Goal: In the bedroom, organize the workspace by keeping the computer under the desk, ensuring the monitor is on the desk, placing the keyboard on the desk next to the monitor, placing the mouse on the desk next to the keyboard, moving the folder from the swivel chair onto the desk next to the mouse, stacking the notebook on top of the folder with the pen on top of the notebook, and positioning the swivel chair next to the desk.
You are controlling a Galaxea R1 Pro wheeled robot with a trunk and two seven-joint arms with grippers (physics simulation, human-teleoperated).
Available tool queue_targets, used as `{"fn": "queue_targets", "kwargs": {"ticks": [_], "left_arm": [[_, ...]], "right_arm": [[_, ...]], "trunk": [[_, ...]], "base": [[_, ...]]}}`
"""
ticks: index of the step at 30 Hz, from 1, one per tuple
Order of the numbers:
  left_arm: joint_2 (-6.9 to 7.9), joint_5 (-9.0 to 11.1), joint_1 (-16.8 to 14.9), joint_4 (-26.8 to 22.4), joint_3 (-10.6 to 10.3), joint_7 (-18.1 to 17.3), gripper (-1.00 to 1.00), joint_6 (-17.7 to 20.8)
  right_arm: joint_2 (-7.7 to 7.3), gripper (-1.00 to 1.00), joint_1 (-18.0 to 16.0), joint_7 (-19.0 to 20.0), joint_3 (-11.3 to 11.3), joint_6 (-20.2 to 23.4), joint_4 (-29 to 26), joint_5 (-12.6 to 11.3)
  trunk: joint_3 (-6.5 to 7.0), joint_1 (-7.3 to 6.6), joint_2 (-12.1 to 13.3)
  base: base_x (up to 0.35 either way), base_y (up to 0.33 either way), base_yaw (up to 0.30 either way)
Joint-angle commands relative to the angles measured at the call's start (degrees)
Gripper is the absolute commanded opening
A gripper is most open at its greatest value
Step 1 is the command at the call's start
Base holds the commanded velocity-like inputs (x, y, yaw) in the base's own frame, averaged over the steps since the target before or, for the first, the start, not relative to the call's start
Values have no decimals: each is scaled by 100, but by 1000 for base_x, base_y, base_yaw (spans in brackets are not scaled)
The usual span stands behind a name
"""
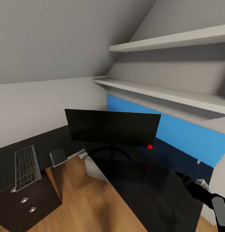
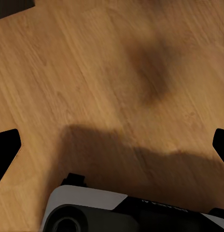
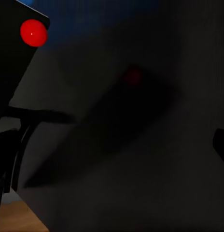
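The wide black monitor (image 1: 112, 127) stands on the black desk (image 1: 148, 187) on its round base, a red dot at one lower corner (image 3: 34, 33). On the desk's left wing lies the keyboard (image 1: 25, 167). A thin grey notebook (image 1: 59, 157) sits at that wing's front edge. The light grey computer (image 1: 93, 167) shows partly under the desk. My right gripper (image 1: 181, 176) hovers low over the desk top right of the monitor, open and empty (image 3: 112, 145). My left gripper (image 2: 112, 145) hangs open over bare wood floor.
Black drawers with silver knobs (image 1: 24, 199) sit under the keyboard. Two white shelves (image 1: 170, 91) jut from the sloped wall above a blue panel (image 1: 186, 132). Wood floor (image 1: 89, 199) fills the desk's inner corner. My own base (image 2: 121, 212) shows below the left gripper.
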Motion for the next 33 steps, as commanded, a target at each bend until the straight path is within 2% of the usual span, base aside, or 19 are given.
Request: {"fn": "queue_targets", "kwargs": {"ticks": [1, 7, 17, 18, 24, 27, 28, 30, 31, 33], "left_arm": [[6, 30, -4, -5, -49, 43, 100, -20], [6, 30, -3, -5, -49, 43, 100, -17], [6, 30, -4, -5, -49, 51, 100, -19], [6, 30, -4, -5, -49, 51, 100, -19], [6, 30, -4, -5, -49, 51, 100, -14], [6, 30, -4, -5, -49, 51, 100, -13], [6, 30, -4, -5, -49, 51, 100, -12], [6, 30, -4, -5, -49, 51, 100, -13], [6, 30, -4, -5, -49, 51, 100, -14], [13, 30, -4, -5, -49, 51, 100, -17]], "right_arm": [[3, 100, -8, 27, -16, 36, -4, 16], [-4, 100, -8, 27, -23, 36, -9, 16], [-165, 100, -8, 59, -101, -34, -21, 8], [-191, 100, -8, 59, -150, -69, -21, 8], [-304, 100, -19, 29, -909, -386, 120, 17], [-367, 100, -60, 0, -1048, -433, 203, 15], [-432, 100, -146, -56, -1102, -448, 240, 10], [-527, 100, -398, -251, -1147, -457, 289, 8], [-567, 100, -627, -456, -1164, -462, 351, 8], [-593, 100, -888, -699, -1174, -469, 459, 8]], "trunk": [[-12, 4, -12], [-12, 4, -12], [-12, 4, -12], [-12, 4, -12], [-12, 4, -12], [-12, 4, -12], [-12, 4, -12], [-12, 4, -12], [-12, 4, -12], [-12, 4, -12]], "base": [[40, 296, -154], [13, 274, -50], [1, 37, -3], [0, 3, 0], [0, 1, 0], [0, 0, 0], [0, 0, 0], [0, 0, 0], [0, 0, 0], [0, 0, 0]]}}
